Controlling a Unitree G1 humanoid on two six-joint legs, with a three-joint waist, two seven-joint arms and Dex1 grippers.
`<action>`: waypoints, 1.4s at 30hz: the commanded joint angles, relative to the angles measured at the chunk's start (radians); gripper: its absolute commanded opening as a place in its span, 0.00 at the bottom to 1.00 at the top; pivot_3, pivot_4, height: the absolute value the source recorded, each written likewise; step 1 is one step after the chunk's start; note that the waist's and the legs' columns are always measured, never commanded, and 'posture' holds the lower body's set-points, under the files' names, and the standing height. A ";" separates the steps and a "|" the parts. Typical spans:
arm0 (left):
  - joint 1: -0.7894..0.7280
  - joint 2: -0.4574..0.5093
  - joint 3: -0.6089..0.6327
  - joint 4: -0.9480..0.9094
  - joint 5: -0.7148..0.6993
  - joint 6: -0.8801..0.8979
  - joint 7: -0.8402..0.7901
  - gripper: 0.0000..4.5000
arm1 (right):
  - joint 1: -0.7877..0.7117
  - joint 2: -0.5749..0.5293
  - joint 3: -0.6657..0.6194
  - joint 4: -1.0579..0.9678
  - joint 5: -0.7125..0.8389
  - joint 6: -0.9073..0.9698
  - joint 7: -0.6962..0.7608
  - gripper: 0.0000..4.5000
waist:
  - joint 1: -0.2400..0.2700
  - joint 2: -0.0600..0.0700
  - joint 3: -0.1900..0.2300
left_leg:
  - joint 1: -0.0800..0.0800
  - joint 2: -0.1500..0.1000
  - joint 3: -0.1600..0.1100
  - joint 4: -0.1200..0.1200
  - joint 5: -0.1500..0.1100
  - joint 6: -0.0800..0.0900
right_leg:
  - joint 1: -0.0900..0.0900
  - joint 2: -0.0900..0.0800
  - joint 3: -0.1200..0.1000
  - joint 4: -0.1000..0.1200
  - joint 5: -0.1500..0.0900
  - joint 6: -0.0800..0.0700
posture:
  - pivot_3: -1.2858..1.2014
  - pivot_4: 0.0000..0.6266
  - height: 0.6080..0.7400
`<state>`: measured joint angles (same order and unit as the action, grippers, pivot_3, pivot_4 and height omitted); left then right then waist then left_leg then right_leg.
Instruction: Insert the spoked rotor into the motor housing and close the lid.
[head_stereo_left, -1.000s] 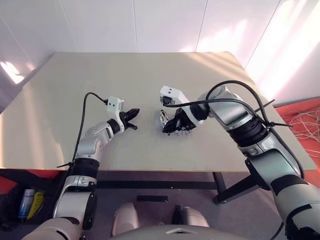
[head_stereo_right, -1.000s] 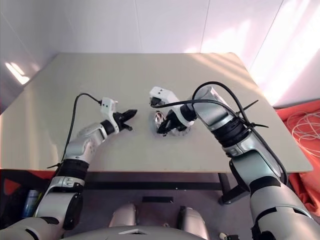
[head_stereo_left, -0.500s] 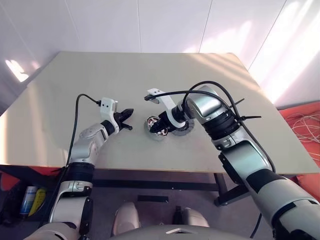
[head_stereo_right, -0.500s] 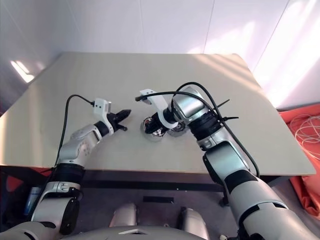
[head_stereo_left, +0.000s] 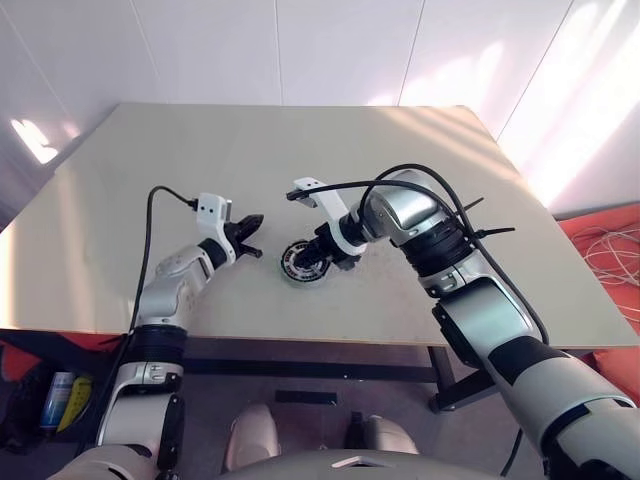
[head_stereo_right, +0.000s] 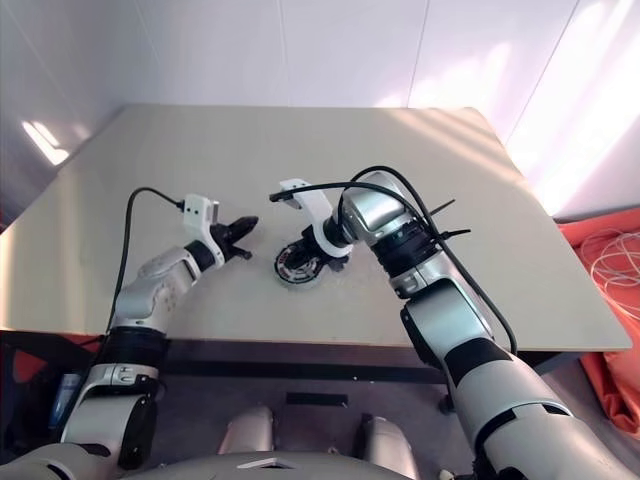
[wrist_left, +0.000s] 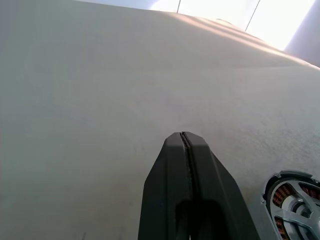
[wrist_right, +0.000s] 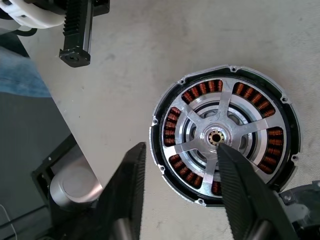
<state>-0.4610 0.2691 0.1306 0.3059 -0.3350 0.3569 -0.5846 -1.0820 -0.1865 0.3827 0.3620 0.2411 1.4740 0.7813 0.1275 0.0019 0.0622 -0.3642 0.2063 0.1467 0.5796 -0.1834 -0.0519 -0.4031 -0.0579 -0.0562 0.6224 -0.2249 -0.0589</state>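
The motor housing (wrist_right: 226, 136) lies flat on the table (head_stereo_left: 200, 160), a dark round shell ringed with copper windings. The spoked rotor (wrist_right: 225, 107), silver with several spokes and a small hub, sits inside it. My right gripper (wrist_right: 179, 148) hangs open just above it, pointing down, one fingertip (wrist_right: 222, 150) next to the hub and the other outside the rim. My left gripper (wrist_left: 183, 136) is shut and empty, level above the table a short way left of the housing (head_stereo_left: 303, 265).
The tan table reaches far to the back and both sides, with its front edge (head_stereo_left: 300, 335) close below the housing. A black cable (head_stereo_left: 420, 175) loops over my right forearm. White walls stand behind the table.
My right gripper was shut on the motor part and has swung left and down. Its jaws now stand open, and the rotor lies flat in the housing. The left arm has moved a little to the left.
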 joint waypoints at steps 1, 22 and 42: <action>-0.031 0.011 0.018 -0.018 -0.014 -0.013 0.001 0.00 | -0.051 0.009 -0.055 -0.017 0.030 0.001 -0.022 0.81 | 0.000 0.000 0.000 | 0.000 0.000 0.000 0.000 0.000 0.000 | 0.000 0.000 0.000 0.000 0.000 0.000 | 0.52 0.00 1.00; -0.092 0.008 -0.038 0.041 -0.022 0.054 -0.097 0.00 | 0.104 -0.542 -0.087 0.009 -0.297 -1.103 0.095 0.56 | 0.025 -0.002 0.000 | -0.002 -0.001 0.000 0.001 0.000 0.000 | 0.000 0.000 0.000 -0.001 0.002 0.004 | 0.52 0.00 1.00; -0.134 0.015 -0.064 0.121 0.003 0.017 -0.138 0.00 | 0.402 -0.465 -0.110 -0.597 -0.031 -0.735 0.287 0.01 | 0.003 0.001 0.000 | 0.003 0.000 0.002 0.003 -0.001 0.009 | 0.002 0.000 0.000 0.001 0.001 -0.001 | 0.52 0.00 1.00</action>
<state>-0.5880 0.2746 0.0523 0.4598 -0.3301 0.3926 -0.7163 -0.6381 -0.6626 0.3110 -0.2156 0.1936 0.7085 1.0926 0.1303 0.0032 0.0620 -0.3611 0.2061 0.1485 0.5830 -0.1837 -0.0432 -0.4000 -0.0583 -0.0559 0.6237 -0.2231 -0.0597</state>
